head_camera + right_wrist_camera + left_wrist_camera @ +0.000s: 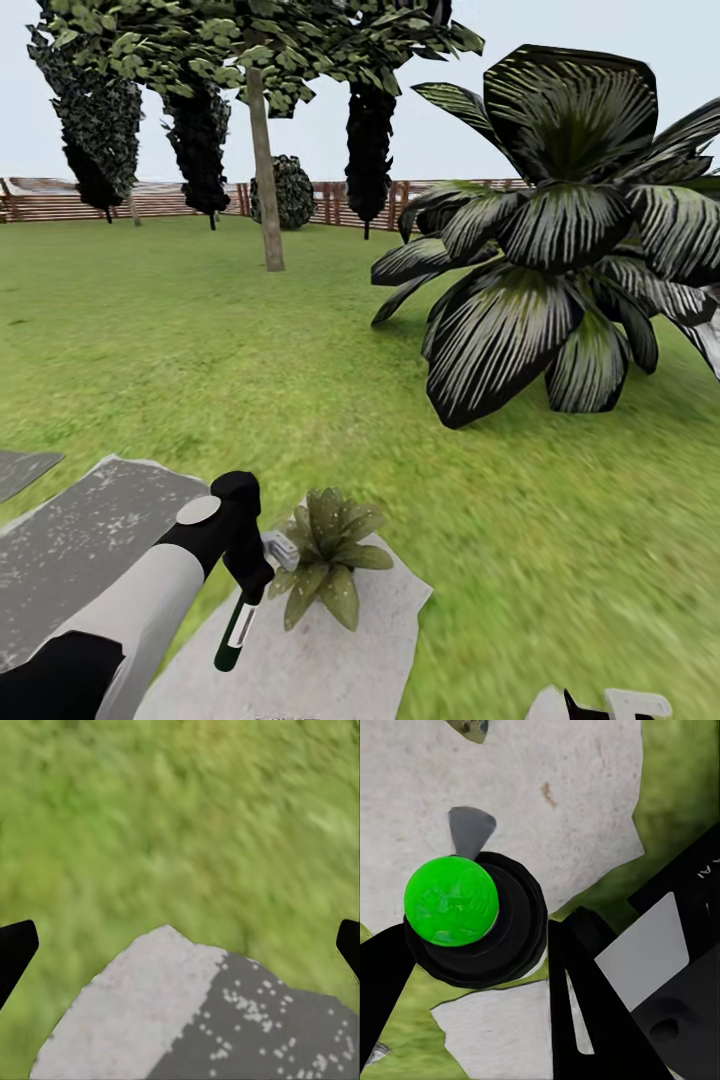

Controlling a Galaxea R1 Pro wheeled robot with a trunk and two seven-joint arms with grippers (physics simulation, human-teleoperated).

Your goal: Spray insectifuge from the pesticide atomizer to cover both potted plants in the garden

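Where the lawn (200, 330) meets the lower left of the head view, a dark grey stepping stone (70, 540) lies flat in the grass, and the left arm reaches over it toward a paler stone (320, 650). The left gripper (245, 590) points down over that pale stone with its fingers clamped on the pesticide atomizer (235, 632), a slim dark-green bottle with a white label; no writing on the label can be read. In the left wrist view the atomizer (451, 901) is seen end-on as a bright green round cap inside a black collar, with the black fingers (577, 997) on either side of it and the pale stone (547, 787) beneath. Just beside the gripper, to its right, one potted plant (325, 555) stands on the pale stone, a small rosette of pointed green leaves; its pot is hidden by the leaves.

Farther right and further back, a big dark shrub (560, 230) with white-striped leaves spreads over the grass. Behind it all, trees (265, 150) and a brown slatted fence (170, 200) close the garden.

At the lower right edge of the head view part of the right gripper (610, 706) shows. In the right wrist view its black fingers (15, 949) stand wide apart at the frame's edges, above grass and a stone (195, 1020) that is half pale, half dark grey.
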